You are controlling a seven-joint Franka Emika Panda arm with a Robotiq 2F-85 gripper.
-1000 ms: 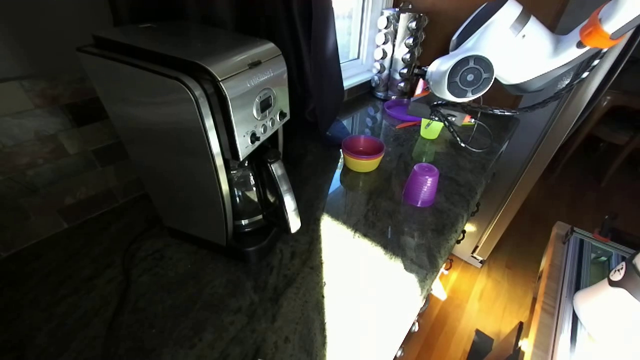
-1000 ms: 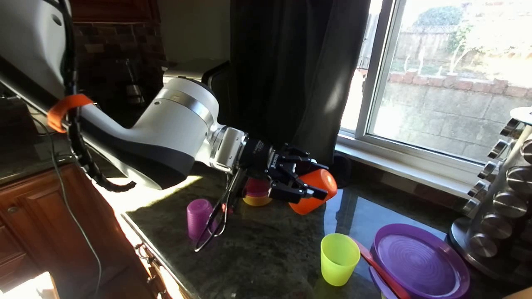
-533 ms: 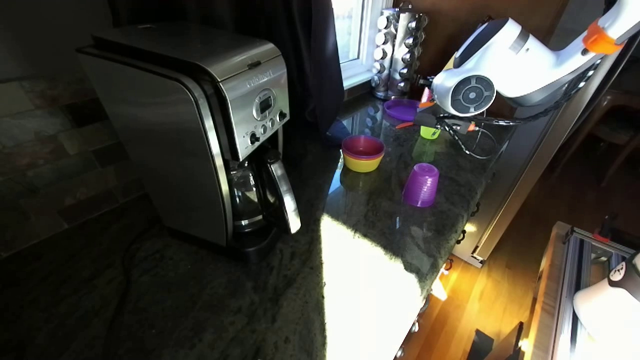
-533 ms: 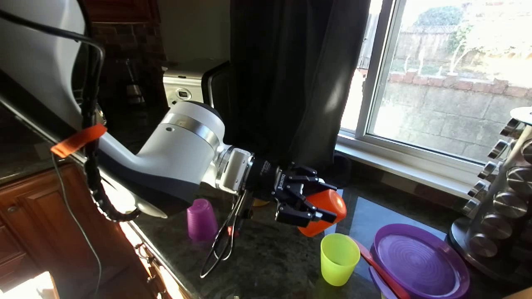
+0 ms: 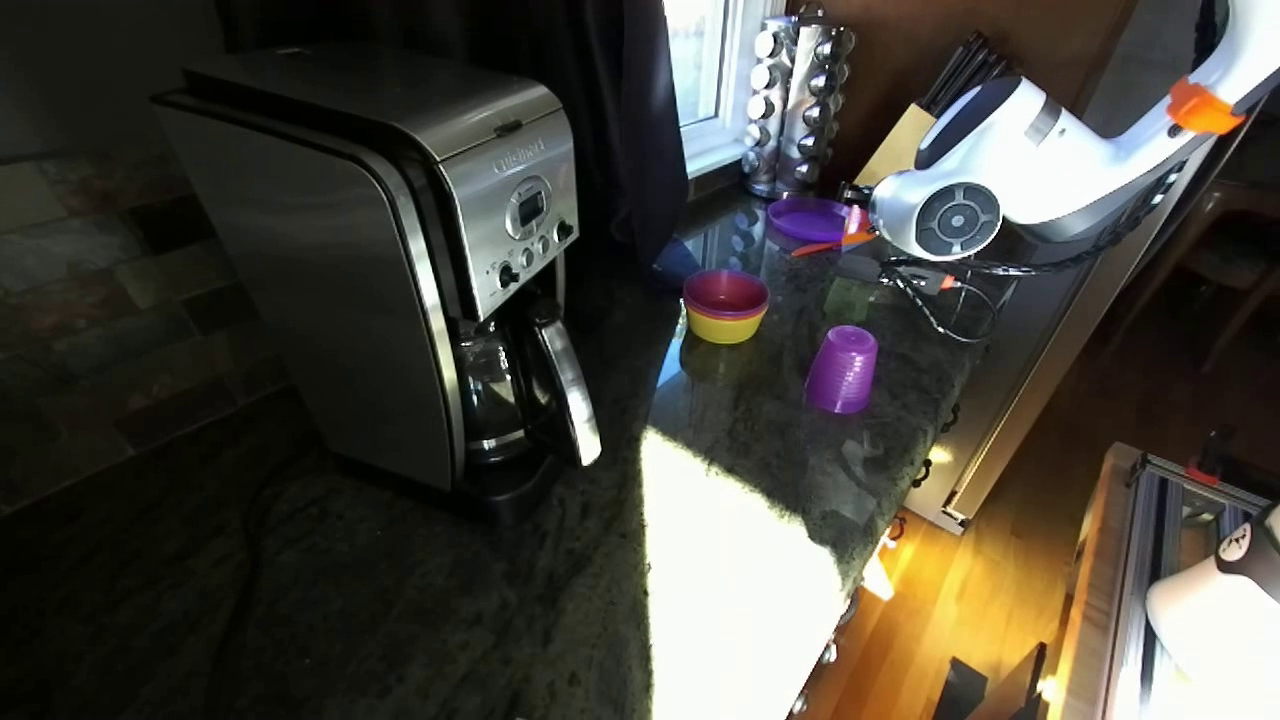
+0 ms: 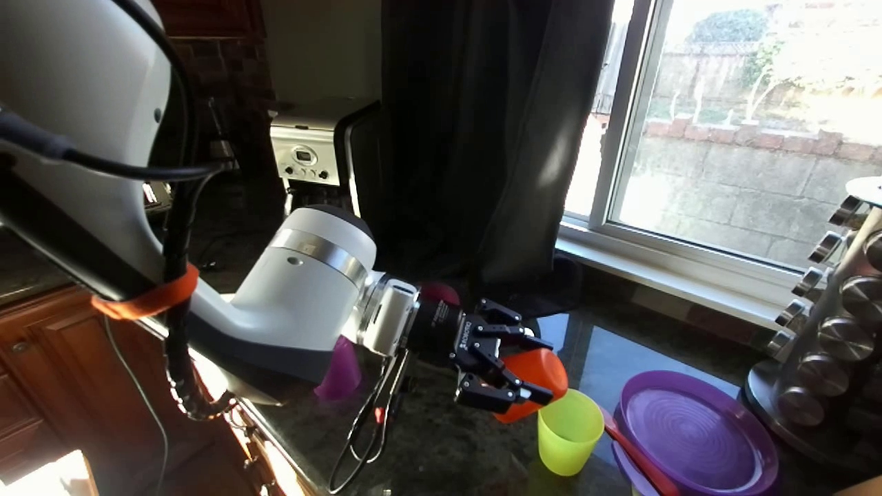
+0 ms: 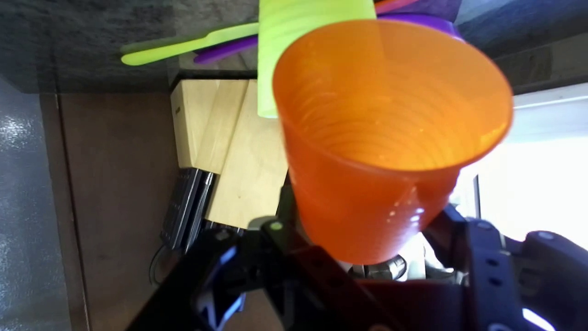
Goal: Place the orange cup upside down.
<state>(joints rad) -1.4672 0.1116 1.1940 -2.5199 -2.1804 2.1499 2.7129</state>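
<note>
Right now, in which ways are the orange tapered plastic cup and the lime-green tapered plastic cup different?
The orange tapered plastic cup is held by the black gripper; the lime-green tapered plastic cup stands on the dark counter. The orange cup is tilted, its mouth angled downward; the lime-green cup is upright, mouth up. Both share a tapered tumbler shape.

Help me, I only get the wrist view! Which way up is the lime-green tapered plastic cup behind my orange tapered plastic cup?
Observer: The lime-green cup stands with its open mouth up.
Operator: Are there more cups?
Observer: Yes, a ridged tapered purple plastic cup stands upside down on the flat dark stone counter.
Operator: And where's my cup's closed bottom? I can't see it.
Observer: The orange cup is tilted, with its closed bottom higher than its rim.
</note>
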